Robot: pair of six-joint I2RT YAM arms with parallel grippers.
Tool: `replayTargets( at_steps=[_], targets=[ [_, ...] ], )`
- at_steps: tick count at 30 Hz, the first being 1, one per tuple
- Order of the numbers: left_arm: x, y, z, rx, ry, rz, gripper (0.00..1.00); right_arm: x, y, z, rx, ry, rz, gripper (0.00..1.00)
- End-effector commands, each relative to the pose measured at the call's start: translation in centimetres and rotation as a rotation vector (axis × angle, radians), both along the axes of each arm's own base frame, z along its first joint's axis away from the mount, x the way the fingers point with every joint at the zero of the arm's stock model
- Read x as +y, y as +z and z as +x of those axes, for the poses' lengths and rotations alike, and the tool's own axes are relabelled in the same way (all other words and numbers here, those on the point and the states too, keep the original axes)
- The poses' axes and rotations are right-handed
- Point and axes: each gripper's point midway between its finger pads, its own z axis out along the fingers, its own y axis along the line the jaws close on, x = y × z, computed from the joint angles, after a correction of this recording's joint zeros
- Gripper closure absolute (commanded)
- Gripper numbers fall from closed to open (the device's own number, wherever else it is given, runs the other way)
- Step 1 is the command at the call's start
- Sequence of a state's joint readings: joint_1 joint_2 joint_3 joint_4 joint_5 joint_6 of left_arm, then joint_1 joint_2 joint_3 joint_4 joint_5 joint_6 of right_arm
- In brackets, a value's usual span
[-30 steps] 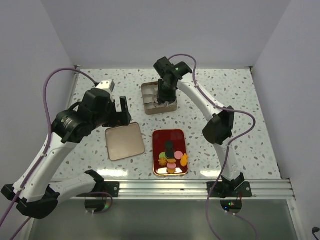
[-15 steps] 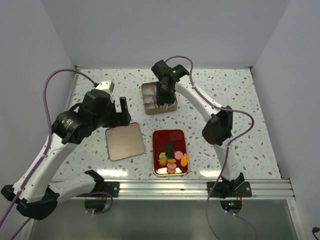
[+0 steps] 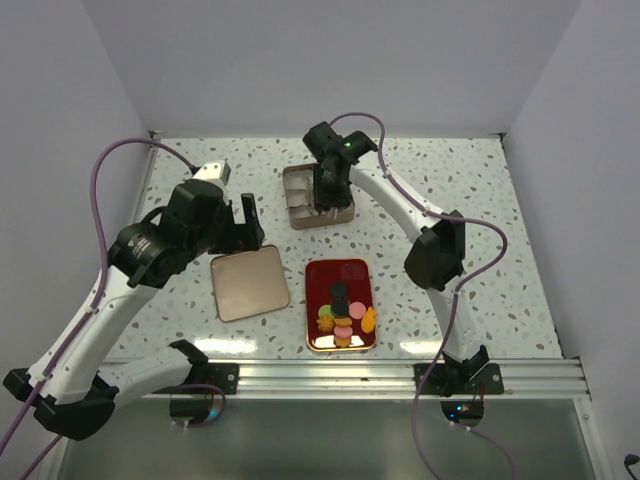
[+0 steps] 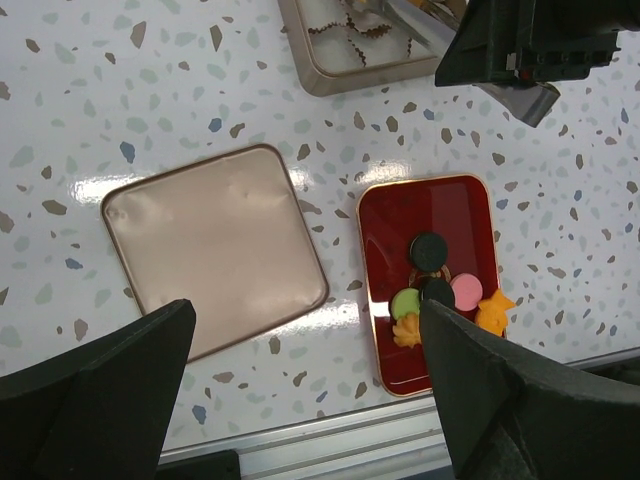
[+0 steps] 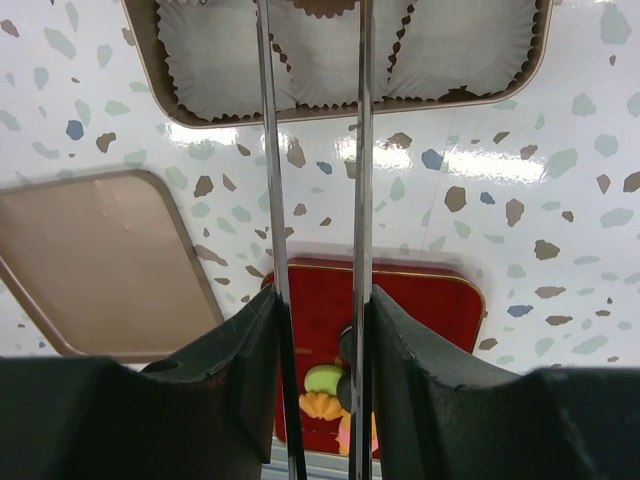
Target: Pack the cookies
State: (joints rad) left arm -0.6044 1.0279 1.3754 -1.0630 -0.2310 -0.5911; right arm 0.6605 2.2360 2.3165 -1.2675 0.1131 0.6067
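Left tool (image 4: 308, 312): spread wide and holding nothing. It hangs above the table (image 3: 480, 200), over the far edge of the square tan lid (image 4: 215, 245).
Right tool (image 5: 320, 300): clenched on the metal tongs (image 5: 363, 150), with one blade lying along the inner face of each of my fingers. It hangs over the tin (image 3: 300, 200) at the far side of the table.
Tongs: the two thin blades stand apart and point toward the white paper cups (image 5: 215, 55) in the tin. Their tips run out of my wrist view.
Cookies (image 4: 440, 295): clustered on the near half of the red tray (image 4: 375, 250), touching one another. I see black, green, pink and orange ones, with the irregular orange one at the right of the cluster.
Red tray: flat on the table, just right of the lid and nearer than the tin.
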Motion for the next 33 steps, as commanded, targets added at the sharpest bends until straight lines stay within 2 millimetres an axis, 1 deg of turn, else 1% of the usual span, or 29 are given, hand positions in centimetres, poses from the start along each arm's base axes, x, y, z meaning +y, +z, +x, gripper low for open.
replayTargets(
  at_steps=[1, 4, 5, 10, 12, 15, 19, 20, 22, 23, 24, 25, 26, 27, 28, 29, 30, 31, 32, 33],
  targets=[
    [-0.6, 0.3, 0.9, -0.033, -0.007, -0.012, 0.0, 0.2, 1.7, 1.0, -0.069, 0.018, 0.023, 0.61],
    [-0.8, 0.4, 1.3, -0.032, -0.011, -0.004, 0.0, 0.2, 1.9, 1.1, -0.074, 0.023, 0.022, 0.58],
    [-0.9, 0.5, 1.4, -0.037, -0.012, -0.005, 0.0, 0.1, 2.0, 1.1, -0.076, 0.024, 0.022, 0.56],
    [-1.2, 0.4, 1.9, -0.036, -0.02, 0.006, 0.0, 0.1, 2.3, 1.3, -0.081, 0.026, 0.027, 0.5],
    [-1.3, 0.4, 2.0, -0.037, -0.022, 0.01, 0.0, 0.1, 2.4, 1.3, -0.081, 0.028, 0.026, 0.5],
    [-1.3, 0.5, 2.2, -0.041, -0.024, 0.012, 0.0, 0.0, 3.1, 1.3, -0.094, 0.027, 0.035, 0.51],
    [-1.2, 0.8, 2.6, -0.052, -0.021, 0.03, 0.0, 0.0, 4.8, 0.7, -0.108, 0.036, 0.064, 0.51],
    [-1.2, 1.0, 2.7, -0.059, -0.02, 0.035, 0.0, -0.3, 5.7, 0.4, -0.12, 0.037, 0.071, 0.52],
    [-1.0, 1.2, 3.0, -0.066, -0.014, 0.045, 0.0, -0.8, 6.4, -0.2, -0.124, 0.037, 0.07, 0.52],
    [-1.1, 1.2, 3.0, -0.068, -0.016, 0.047, 0.0, -1.3, 6.4, -0.7, -0.115, 0.036, 0.06, 0.53],
    [-1.0, 1.2, 3.0, -0.071, -0.019, 0.051, 0.0, -1.8, 7.6, -1.3, -0.136, 0.034, 0.072, 0.53],
    [-1.0, 1.1, 3.1, -0.073, -0.018, 0.055, 0.0, -2.2, 8.2, -1.7, -0.142, 0.035, 0.074, 0.53],
    [-1.0, 0.9, 3.1, -0.069, -0.021, 0.059, 0.0, -2.7, 7.6, -2.5, -0.122, 0.035, 0.058, 0.54],
    [-0.9, 0.8, 3.1, -0.071, -0.021, 0.063, 0.0, -3.4, 9.1, -3.4, -0.144, 0.034, 0.076, 0.54],
    [-0.9, 0.4, 3.0, -0.067, -0.023, 0.069, 0.0, -3.8, 9.2, -3.9, -0.143, 0.027, 0.078, 0.54],
    [-0.8, 0.3, 3.0, -0.066, -0.023, 0.072, 0.0, -4.4, 8.3, -4.8, -0.113, 0.024, 0.06, 0.54],
    [-0.7, 0.2, 3.0, -0.069, -0.024, 0.077, 0.0, -4.7, 8.4, -5.5, -0.105, 0.027, 0.065, 0.54],
    [-0.7, 0.2, 3.0, -0.072, -0.027, 0.076, 0.0, -5.1, 9.3, -6.4, -0.113, 0.028, 0.081, 0.54],
    [-0.7, -0.1, 2.9, -0.07, -0.028, 0.082, 0.0, -5.4, 8.3, -7.6, -0.075, 0.036, 0.071, 0.54],
    [-0.6, -0.3, 2.9, -0.07, -0.029, 0.087, 0.0, -5.5, 8.1, -8.3, -0.062, 0.04, 0.071, 0.54]
  ],
)
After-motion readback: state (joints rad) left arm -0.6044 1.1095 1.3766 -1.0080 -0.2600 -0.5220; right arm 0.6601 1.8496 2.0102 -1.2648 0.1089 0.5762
